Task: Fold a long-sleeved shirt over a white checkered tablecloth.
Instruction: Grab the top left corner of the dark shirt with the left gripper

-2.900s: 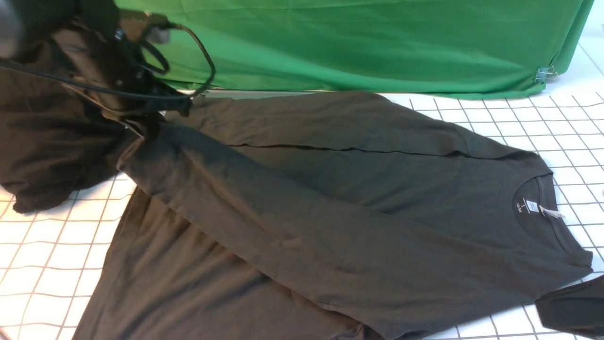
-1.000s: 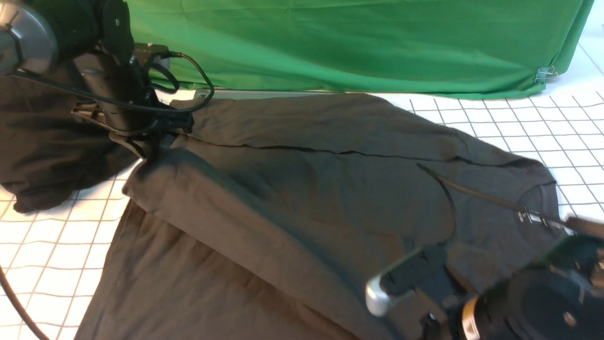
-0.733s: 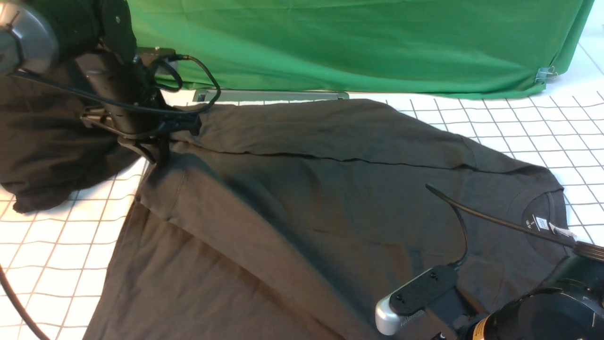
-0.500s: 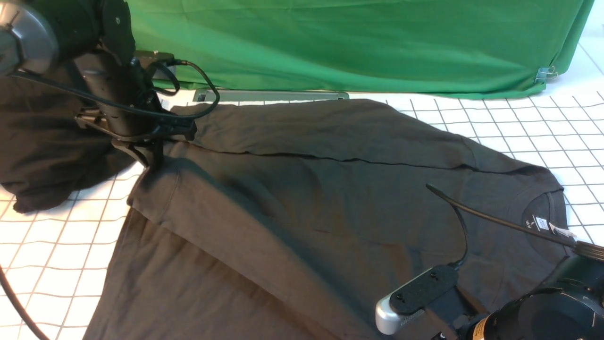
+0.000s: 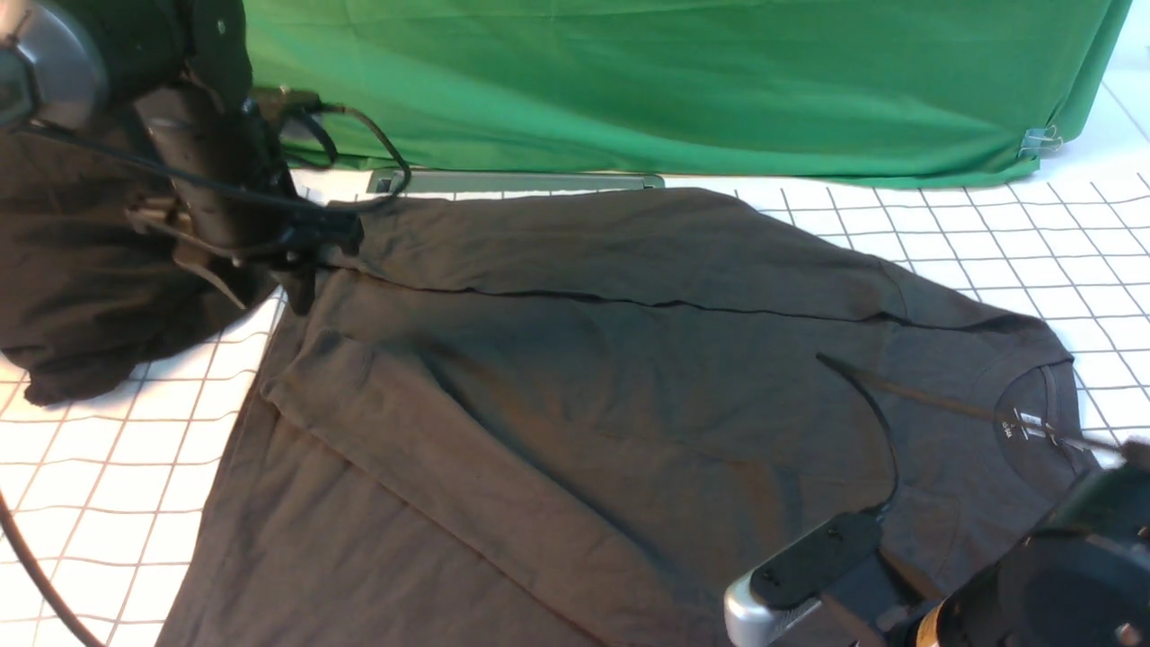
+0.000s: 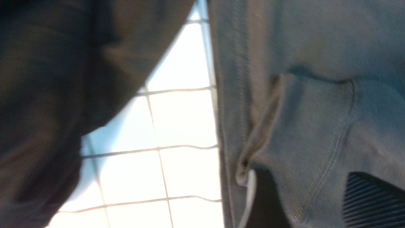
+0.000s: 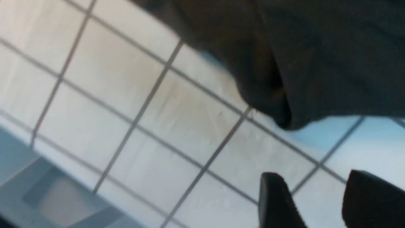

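Shirt (image 5: pixel 629 377) lies spread on the white checkered tablecloth (image 5: pixel 988 225) covering the worktop, collar toward my right, hem toward my left. One sleeve runs along the far edge. The other sleeve's cuff (image 6: pixel 303 126) is at my left hand (image 6: pixel 300 202), whose fingers are apart with the cuff loose below them. My right hand (image 7: pixel 316 199) is low over bare tablecloth just beside a shirt edge, fingers apart, nothing in it. Blacker cloth heap (image 5: pixel 81 296) at far left, green cloth (image 5: pixel 683 81) behind.
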You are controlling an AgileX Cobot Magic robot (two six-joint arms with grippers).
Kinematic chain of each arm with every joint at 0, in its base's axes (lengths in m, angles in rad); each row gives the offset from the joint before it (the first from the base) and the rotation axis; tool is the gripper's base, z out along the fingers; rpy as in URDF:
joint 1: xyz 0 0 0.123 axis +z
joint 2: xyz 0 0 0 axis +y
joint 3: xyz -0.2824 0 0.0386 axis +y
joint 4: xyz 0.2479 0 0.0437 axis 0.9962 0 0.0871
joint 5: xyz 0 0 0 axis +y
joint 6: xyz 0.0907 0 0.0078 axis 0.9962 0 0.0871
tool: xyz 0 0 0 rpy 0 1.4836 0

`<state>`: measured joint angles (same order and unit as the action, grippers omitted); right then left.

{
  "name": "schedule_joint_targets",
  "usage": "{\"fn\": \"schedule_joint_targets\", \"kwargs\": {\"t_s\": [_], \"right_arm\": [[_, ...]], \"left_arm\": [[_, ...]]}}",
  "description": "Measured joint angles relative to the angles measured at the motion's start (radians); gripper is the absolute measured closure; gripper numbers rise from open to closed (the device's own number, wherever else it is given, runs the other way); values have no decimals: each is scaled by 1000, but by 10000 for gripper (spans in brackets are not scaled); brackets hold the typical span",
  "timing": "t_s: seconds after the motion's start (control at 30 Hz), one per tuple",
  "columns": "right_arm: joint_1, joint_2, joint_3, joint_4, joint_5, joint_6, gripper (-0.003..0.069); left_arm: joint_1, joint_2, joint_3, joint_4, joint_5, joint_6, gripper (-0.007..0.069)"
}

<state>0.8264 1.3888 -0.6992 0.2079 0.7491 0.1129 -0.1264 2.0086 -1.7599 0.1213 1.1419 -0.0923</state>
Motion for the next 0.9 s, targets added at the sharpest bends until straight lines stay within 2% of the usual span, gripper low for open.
{"fn": "schedule_joint_targets", "kwargs": {"t_s": [0.03, 0.07, 0.2, 0.37, 0.63, 0.73, 0.9], "right_arm": [[0, -7, -12, -4, 15, 0, 363], [0, -37, -43, -23, 33, 0, 362], [0, -119, -88, -71, 12, 3, 361], [0, -200, -95, -123, -48, 40, 361], [0, -211, -95, -133, -60, 77, 361], [0, -211, -95, -134, -61, 83, 361], [0, -211, -95, -135, -62, 100, 361]], "left_arm": [[0, 0, -14, 3, -2, -6, 216], [0, 0, -51, 7, -32, -10, 173], [8, 6, -119, 5, -136, -11, 156], [19, 74, -155, -17, -197, -12, 215], [20, 216, -155, -72, -171, -52, 335], [21, 244, -155, -43, -233, -64, 386], [55, 265, -155, -49, -352, -77, 397]]}}
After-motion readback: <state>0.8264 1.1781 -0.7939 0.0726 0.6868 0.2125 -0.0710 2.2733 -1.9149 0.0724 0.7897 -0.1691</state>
